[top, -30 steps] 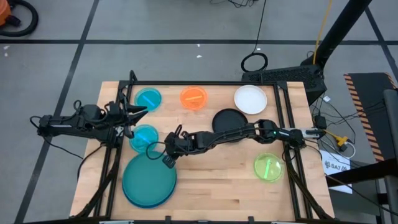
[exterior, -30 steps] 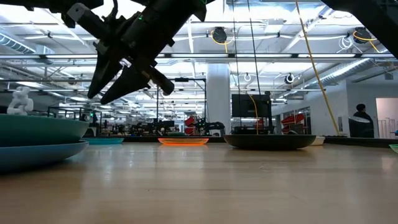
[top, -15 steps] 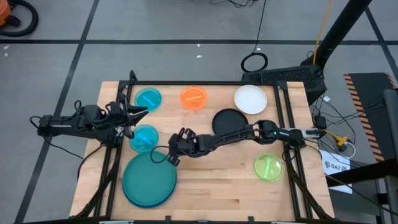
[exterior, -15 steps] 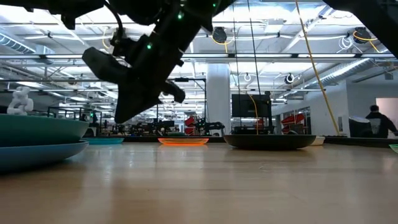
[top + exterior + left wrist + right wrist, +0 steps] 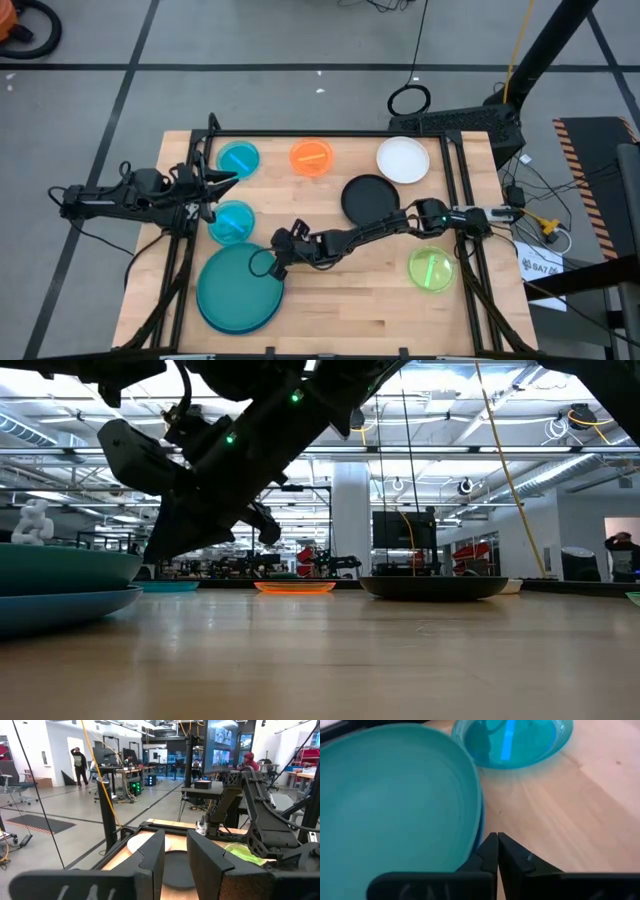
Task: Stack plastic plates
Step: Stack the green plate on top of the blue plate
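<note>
Right gripper [image 5: 272, 262] is at table centre-left, fingers pressed together on nothing, tips just beside the teal plate [image 5: 238, 287] rim at its 2 o'clock. That plate sits on the blue plate [image 5: 60, 608], at 7 o'clock from table [image 5: 370, 300] centre. 1 cyan plate [image 5: 232, 221] lies near the gripper, at its 11 o'clock; it shows just past the tips in the right wrist view.

Left gripper [image 5: 212, 190] hangs at the table's 9 o'clock edge, fingers narrowly apart, empty.
</note>
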Tool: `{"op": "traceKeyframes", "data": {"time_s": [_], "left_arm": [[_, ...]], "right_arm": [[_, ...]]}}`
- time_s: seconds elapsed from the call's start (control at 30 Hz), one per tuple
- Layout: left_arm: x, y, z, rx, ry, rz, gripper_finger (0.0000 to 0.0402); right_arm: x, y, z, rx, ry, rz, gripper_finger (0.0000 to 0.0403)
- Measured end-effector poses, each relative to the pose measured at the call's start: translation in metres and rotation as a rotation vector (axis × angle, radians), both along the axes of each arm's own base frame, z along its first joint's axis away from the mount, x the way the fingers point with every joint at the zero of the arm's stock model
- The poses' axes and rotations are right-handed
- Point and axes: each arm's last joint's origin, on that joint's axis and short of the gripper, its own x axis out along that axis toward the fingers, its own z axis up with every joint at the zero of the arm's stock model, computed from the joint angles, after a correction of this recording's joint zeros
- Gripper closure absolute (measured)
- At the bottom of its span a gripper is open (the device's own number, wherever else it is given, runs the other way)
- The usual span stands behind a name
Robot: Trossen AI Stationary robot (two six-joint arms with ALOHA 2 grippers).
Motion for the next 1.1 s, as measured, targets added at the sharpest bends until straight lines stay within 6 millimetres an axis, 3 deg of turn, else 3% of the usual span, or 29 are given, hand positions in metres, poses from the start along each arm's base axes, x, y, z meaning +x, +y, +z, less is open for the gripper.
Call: {"op": "traceKeyframes", "data": {"time_s": [0.4, 1.1], "left_arm": [[0.0, 0.0, 0.0, 0.0, 0.0, 0.0, 0.0314], [0.0, 0.0, 0.0, 0.0, -0.001, 0.0, 0.0314]], "right_arm": [[0.0, 0.013, 0.002, -0.022, -0.036, 0.052, 0.0401], [0.001, -0.003, 0.002, -0.138, -0.028, -0.046, 0.0401]]}}
